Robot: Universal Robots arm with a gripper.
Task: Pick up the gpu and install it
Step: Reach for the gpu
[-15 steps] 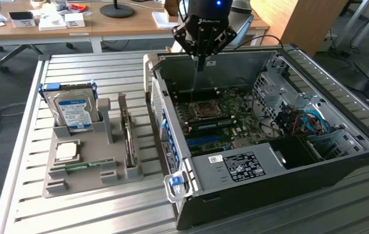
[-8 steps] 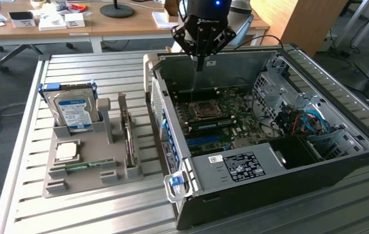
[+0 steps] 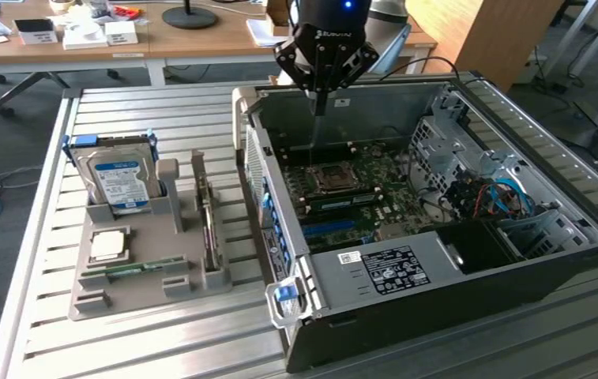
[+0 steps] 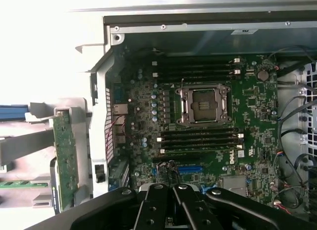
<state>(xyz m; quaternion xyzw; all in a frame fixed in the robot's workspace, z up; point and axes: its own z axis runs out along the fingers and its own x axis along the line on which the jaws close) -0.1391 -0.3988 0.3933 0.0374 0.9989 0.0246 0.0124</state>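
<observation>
Slatted metal table [image 3: 46, 316]: on the exterior view's left, a grey holder [image 3: 119, 292] has the gpu [image 3: 209, 221] standing on edge, just beside the open pc case [image 3: 509, 292]. Gripper [image 3: 320, 106] is closed on nothing, over the case's far side. Cluttered wooden desks [image 3: 172, 43] stand behind.

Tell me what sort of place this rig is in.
Probably an office-style lab or workshop: cluttered wooden desks behind, and an open computer case on a slatted metal table.
</observation>
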